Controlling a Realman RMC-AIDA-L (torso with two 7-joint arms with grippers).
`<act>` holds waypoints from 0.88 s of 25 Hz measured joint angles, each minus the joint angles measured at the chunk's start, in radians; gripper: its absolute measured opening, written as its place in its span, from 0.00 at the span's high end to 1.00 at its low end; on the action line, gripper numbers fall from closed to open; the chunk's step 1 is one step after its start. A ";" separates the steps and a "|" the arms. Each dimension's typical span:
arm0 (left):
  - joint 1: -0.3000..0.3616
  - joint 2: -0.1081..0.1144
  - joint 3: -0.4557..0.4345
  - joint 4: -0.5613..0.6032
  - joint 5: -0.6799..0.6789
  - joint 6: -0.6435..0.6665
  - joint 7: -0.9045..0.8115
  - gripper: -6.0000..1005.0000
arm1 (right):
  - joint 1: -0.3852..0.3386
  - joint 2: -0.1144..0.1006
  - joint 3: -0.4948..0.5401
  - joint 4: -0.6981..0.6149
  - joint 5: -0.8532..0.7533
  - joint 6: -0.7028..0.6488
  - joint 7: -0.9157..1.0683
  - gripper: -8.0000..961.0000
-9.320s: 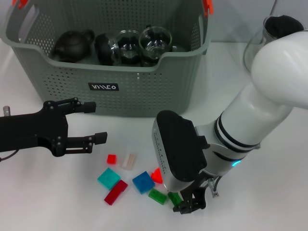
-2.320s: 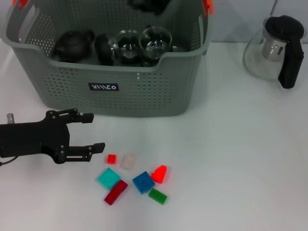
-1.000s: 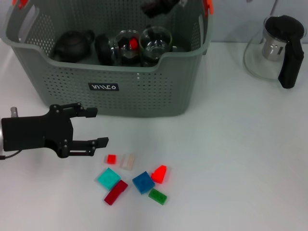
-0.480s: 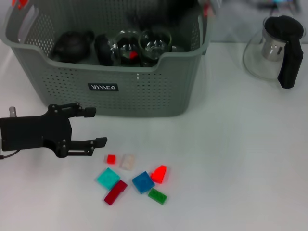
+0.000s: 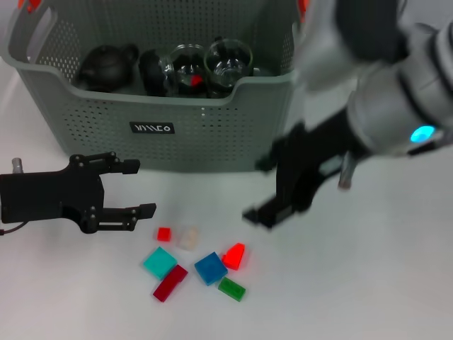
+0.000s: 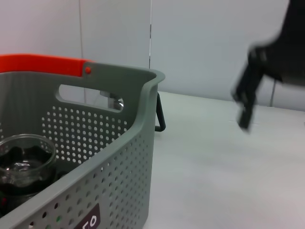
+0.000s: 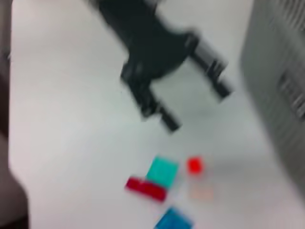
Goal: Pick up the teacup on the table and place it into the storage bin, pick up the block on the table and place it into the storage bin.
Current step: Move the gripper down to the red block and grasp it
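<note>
Head cam overhead, wrist cams low, all share storage bin (image 5: 170, 106).

Bin (image 5: 212, 134) spans the back of the table (image 5: 368, 283); its front wall blocks straight reach from the near side, top open. Inside, teapot (image 5: 106, 65) and glass cups (image 5: 209, 67) crowd the front row.

Left gripper (image 5: 131, 188), fingers apart, sits just left of the blocks (image 5: 198, 258), low over the table. Right gripper (image 5: 272, 191) hangs just above and right of them, near the bin's front right corner.

Bare table lies right of the blocks.
</note>
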 joint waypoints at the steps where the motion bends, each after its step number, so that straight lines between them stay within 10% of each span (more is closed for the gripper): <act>1: 0.000 0.000 0.000 0.000 0.001 0.000 0.000 0.17 | 0.011 0.001 -0.019 0.039 -0.002 0.007 0.003 0.14; 12: 0.001 0.000 0.002 -0.004 0.003 -0.001 0.008 0.17 | 0.148 0.009 -0.215 0.436 -0.005 0.258 0.022 0.14; 22: 0.003 -0.003 0.002 -0.006 0.002 -0.003 0.013 0.17 | 0.178 0.012 -0.355 0.534 0.017 0.398 0.021 0.14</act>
